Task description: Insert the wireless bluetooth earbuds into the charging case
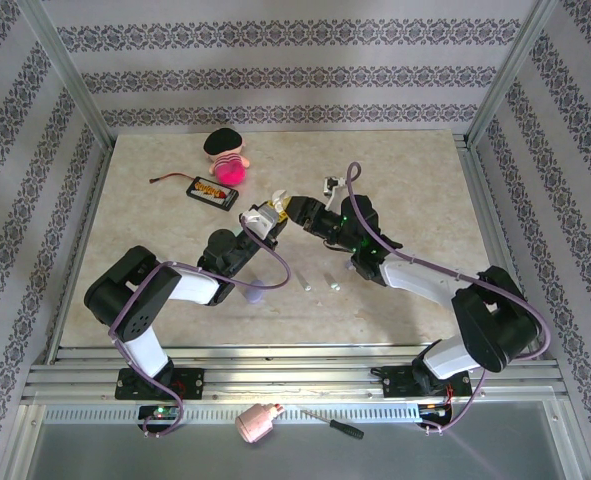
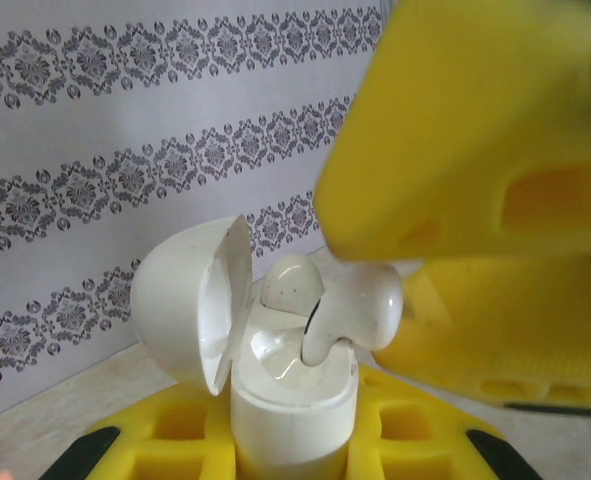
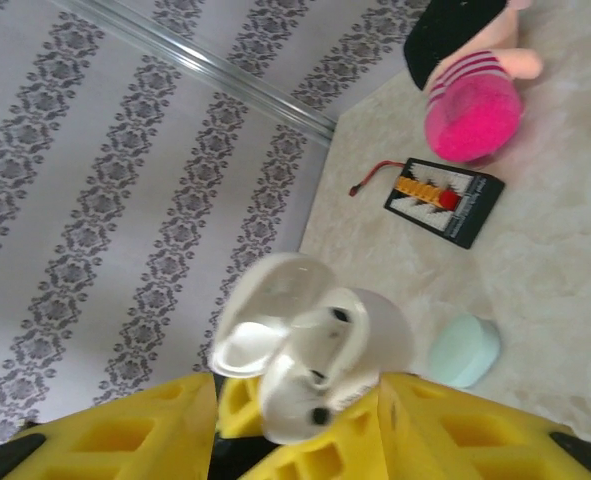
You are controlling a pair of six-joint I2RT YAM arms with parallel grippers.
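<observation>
My left gripper is shut on the white charging case, which stands upright between its yellow fingers with the lid swung open to the left. One white earbud sits in the far socket. A second white earbud leans with its stem in the near socket and its head sticking out to the right. My right gripper hovers right over the case, jaws apart on either side of that bud, not pinching it. From above, both grippers meet mid-table. Two pale stem-shaped things lie on the table.
A mint-green pebble case lies on the table beyond the held case. A doll with a pink body and a black battery pack are at the back left. A screwdriver rests on the near rail.
</observation>
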